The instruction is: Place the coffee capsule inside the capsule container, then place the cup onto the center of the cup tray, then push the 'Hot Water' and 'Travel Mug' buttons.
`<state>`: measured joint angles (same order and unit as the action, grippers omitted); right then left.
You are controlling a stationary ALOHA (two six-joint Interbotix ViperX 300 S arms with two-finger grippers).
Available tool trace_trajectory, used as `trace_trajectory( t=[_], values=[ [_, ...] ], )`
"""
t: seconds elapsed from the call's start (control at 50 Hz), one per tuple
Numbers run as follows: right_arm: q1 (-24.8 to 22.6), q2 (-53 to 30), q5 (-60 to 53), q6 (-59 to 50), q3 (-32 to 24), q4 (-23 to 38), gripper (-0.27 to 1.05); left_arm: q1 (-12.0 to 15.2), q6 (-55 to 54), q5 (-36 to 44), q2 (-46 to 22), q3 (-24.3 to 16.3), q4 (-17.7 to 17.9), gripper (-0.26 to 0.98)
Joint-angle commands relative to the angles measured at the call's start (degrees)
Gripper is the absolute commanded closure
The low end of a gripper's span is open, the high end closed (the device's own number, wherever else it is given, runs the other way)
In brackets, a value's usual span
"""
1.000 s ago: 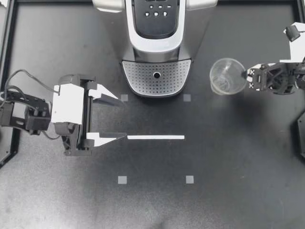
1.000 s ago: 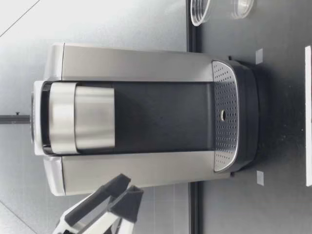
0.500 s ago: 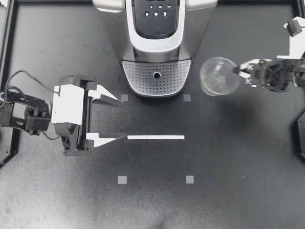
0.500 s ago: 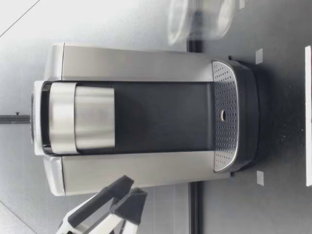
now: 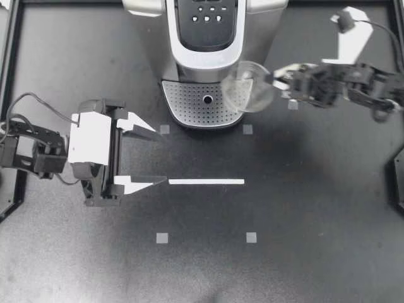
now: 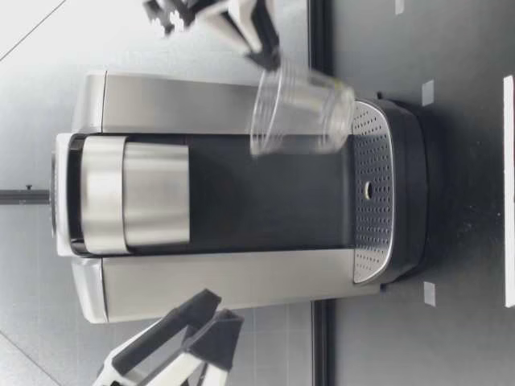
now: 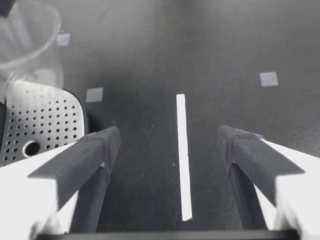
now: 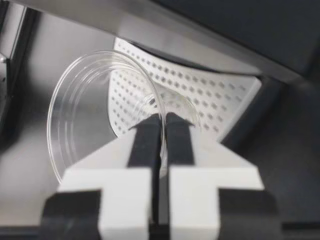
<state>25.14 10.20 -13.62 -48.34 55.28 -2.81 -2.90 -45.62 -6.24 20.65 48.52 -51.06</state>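
**Clear cup held at the edge of the cup tray**

In the top view my right gripper (image 5: 273,81) reaches in from the upper right of the frame. Its jaws pinch the rim wall of the clear plastic cup (image 5: 247,87), which overlaps the right edge of the perforated silver cup tray (image 5: 189,101). The tray sits at the foot of the silver and black coffee machine (image 5: 205,38), at the top centre.

The right wrist view shows the two fingers pressed close on the thin wall, one inside the cup (image 8: 85,115) and one outside, with the tray (image 8: 210,107) beyond.

From table height the cup (image 6: 302,108) hangs slightly tilted, mouth up. Its base is just above the side of the tray (image 6: 370,233); whether they touch cannot be told.

My left gripper (image 5: 148,154) hovers at the left middle of the top view, over the black table (image 5: 315,221), jaws spread wide and holding nothing. A white tape strip (image 5: 206,182) lies ahead of its lower finger.
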Motion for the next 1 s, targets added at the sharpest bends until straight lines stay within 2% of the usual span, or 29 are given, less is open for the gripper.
trace_trajectory(
  t=[0.0,0.32,0.98],
  values=[
    [-0.8,-1.2,-0.3,0.1,-3.0,0.4,0.7,0.2,0.0,0.4,0.6,-0.8,0.0,0.03],
    [-1.4,-6.4,0.9,0.1,-7.0,0.4,0.7,0.2,0.0,0.4,0.8,-0.4,0.0,0.04],
    [-2.4,-9.9,1.0,0.1,-9.9,0.6,0.7,0.2,0.1,0.4,1.3,0.1,0.0,0.03]
  ],
)
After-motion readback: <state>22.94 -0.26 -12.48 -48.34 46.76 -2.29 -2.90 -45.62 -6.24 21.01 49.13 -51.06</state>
